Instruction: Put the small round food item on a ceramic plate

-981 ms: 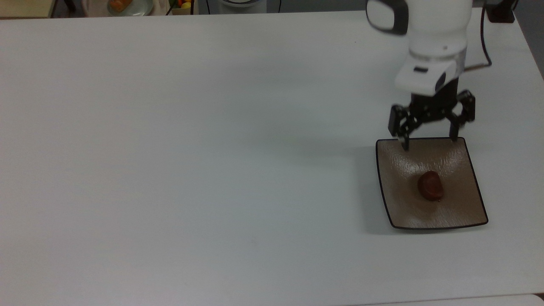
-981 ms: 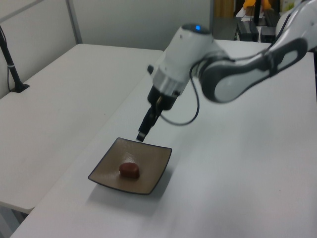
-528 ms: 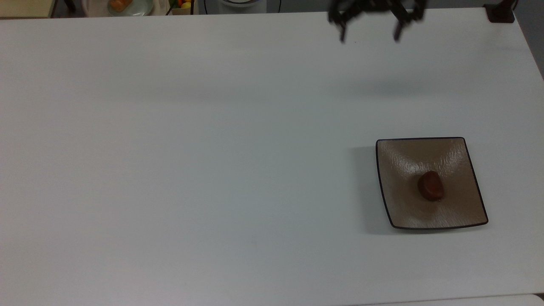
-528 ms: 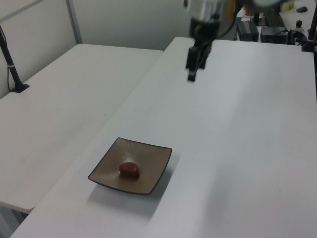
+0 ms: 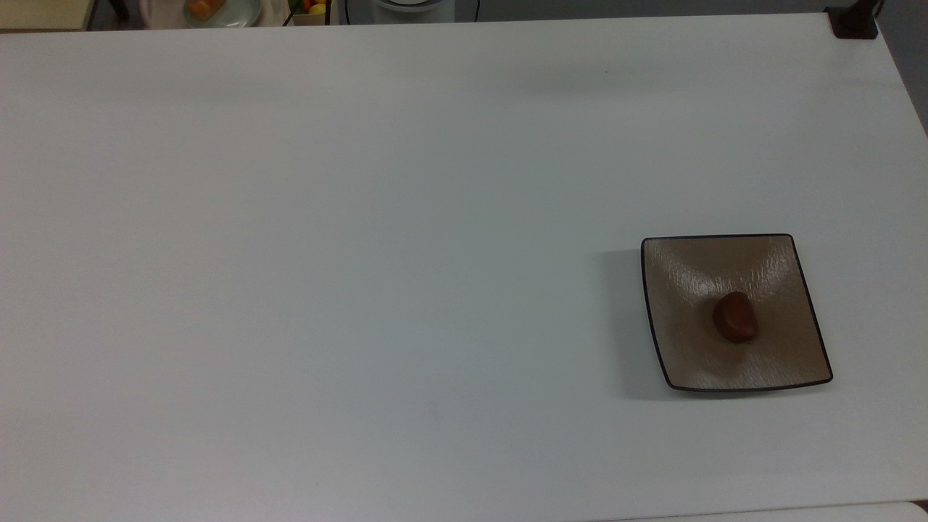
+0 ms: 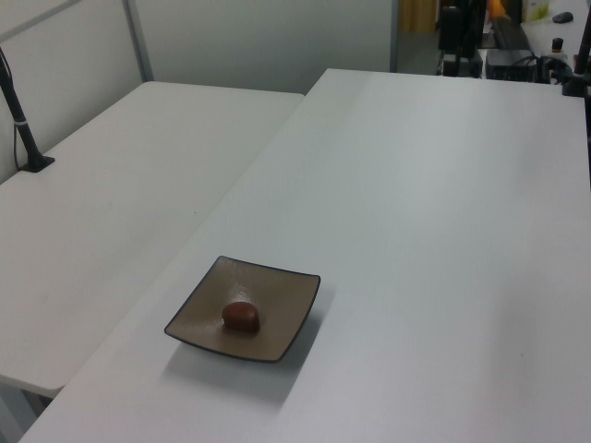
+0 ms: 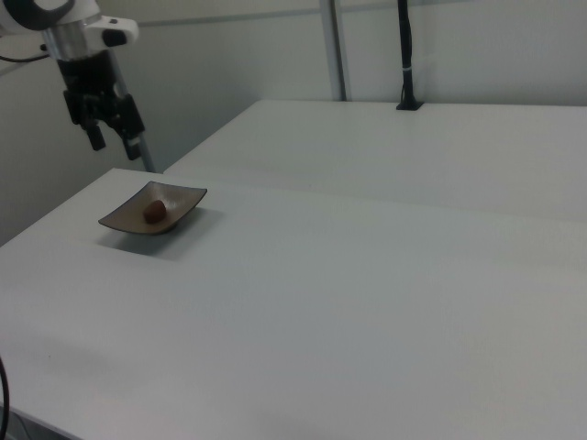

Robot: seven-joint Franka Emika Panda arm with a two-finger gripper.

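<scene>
Since a second ago the end effector [image 7: 109,133] has been pulling up and away from the ceramic plate [image 5: 681,348], and it is now hanging high in the right view's upper left, well apart from the plate and roughly at the plate's 11 o'clock in that view. Its two black fingers are pointing downward with a clear gap between them, spread wide and gripping nothing. Going left to right across the top view, the white tabletop [image 5: 362,254] is stretching bare until, toward its 4 o'clock, the square tan plate is sitting flat with its thin black rim. The small round food item [image 5: 735,317] is lying on the plate, near the centre and slightly toward the plate's 5 o'clock in the top view, touching the textured surface. The plate and the food item are staying where they were.
</scene>
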